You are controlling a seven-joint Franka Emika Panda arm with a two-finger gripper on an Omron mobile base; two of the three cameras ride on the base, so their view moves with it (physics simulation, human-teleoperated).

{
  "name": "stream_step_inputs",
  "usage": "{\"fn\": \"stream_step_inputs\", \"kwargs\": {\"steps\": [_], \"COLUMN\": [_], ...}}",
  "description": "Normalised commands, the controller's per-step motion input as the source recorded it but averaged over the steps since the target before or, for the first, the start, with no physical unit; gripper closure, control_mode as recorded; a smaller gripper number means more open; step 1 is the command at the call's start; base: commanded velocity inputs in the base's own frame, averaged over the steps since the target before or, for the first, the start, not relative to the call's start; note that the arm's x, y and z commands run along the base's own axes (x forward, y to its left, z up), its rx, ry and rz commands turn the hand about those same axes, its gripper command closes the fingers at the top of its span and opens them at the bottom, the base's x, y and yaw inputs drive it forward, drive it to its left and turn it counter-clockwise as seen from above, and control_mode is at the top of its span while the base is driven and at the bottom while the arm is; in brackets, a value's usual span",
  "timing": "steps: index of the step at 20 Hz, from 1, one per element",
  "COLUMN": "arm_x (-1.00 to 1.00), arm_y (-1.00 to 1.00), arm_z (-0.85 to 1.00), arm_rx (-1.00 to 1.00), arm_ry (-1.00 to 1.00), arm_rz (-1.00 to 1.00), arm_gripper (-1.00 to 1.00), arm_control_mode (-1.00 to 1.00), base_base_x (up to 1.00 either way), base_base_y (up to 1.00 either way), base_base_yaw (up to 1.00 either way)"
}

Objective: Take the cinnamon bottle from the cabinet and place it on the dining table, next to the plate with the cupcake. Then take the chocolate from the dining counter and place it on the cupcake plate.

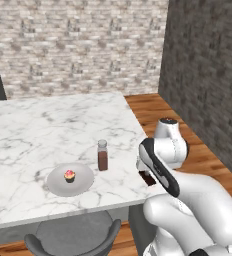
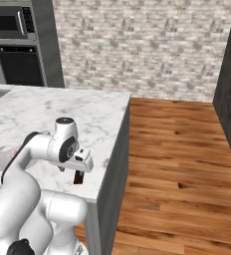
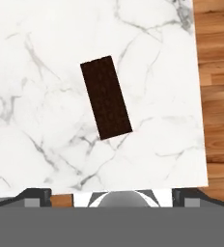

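Plate [image 1: 83,176] with cupcake [image 1: 69,175] sat leftmost on the marble table [image 1: 38,130], cinnamon bottle [image 1: 102,155] just beside it. Chocolate [image 3: 105,97] lay flat directly under the gripper [image 3: 111,195], long axis slightly tilted, near the table's right edge. Jaws stood fully open, empty.

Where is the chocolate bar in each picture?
Left base view: the chocolate peeks out beside the arm, near the counter's right edge.
Right base view: it lies just under the hand.
Hand view: it is in the middle, slanted.
Shared landmark: the marble counter edge by the wood floor.
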Motion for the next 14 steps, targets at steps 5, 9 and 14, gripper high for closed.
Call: {"fn": "stream_step_inputs", "kwargs": {"steps": [5, 9, 14], "arm_x": [0.30, 0.11, 0.00], "arm_y": [0.02, 0.00, 0.00], "arm_z": [-0.37, -0.46, -0.33], "arm_rx": [-0.03, 0.00, 0.00], "arm_ry": [0.00, 0.00, 0.00], "arm_rz": [0.01, 0.05, 0.05], "arm_gripper": [-1.00, -1.00, -1.00], "arm_control_mode": [-1.00, -1.00, -1.00], "base_base_x": [0.00, 0.00, 0.00], "base_base_y": [0.00, 0.00, 0.00], "base_base_yaw": [0.00, 0.00, 0.00]}}
